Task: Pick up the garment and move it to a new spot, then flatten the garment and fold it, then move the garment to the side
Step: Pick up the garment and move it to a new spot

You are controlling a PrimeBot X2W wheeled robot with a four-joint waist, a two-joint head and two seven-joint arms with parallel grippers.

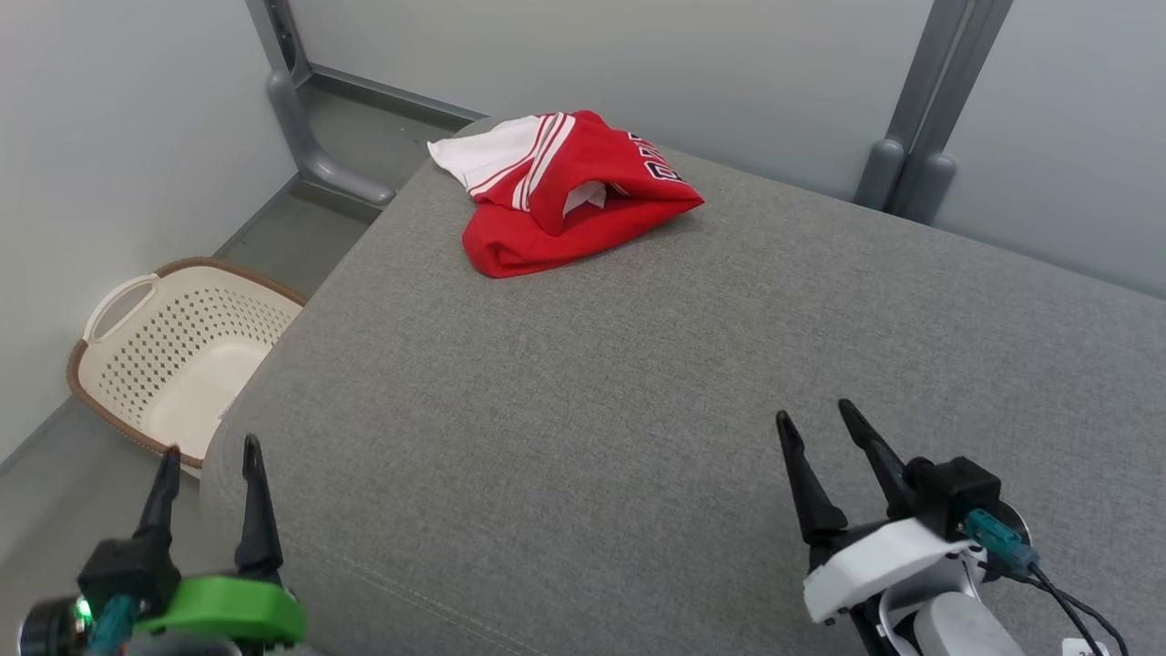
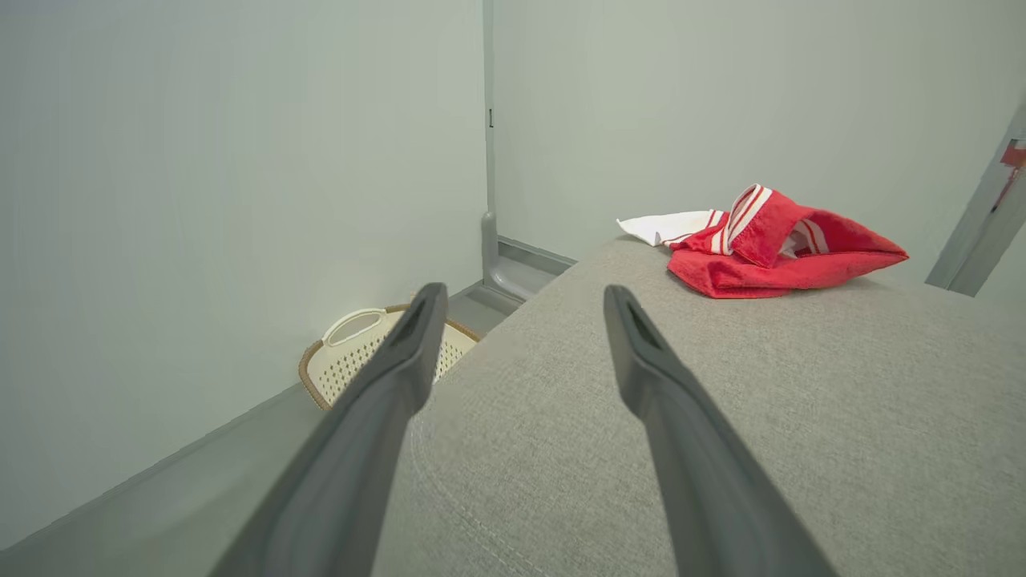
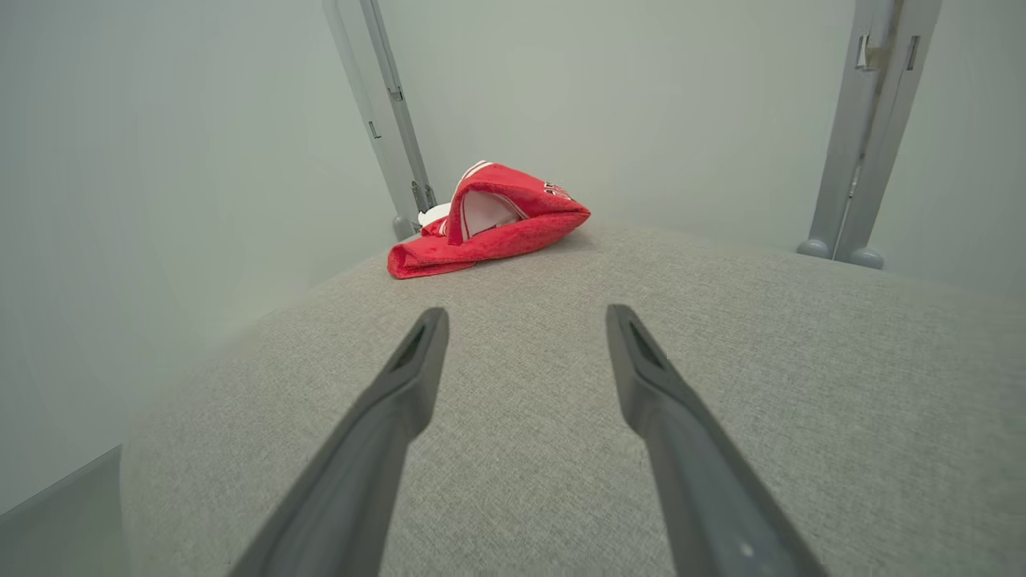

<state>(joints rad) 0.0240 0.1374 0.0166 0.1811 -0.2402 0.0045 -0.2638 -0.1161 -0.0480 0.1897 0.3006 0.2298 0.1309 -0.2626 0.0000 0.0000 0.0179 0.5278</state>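
- Left gripper (image 1: 210, 448) and right gripper (image 1: 813, 412) sit at the frame's lower corners, fingers spread wide and holding nothing.
- Crumpled red-and-white garment (image 1: 565, 196) lies upper centre, well apart from both, near the grey cushion's (image 1: 638, 383) far edge, apparently awaiting pickup.
- Perforated laundry basket (image 1: 182, 355) stands on the floor at the left edge.
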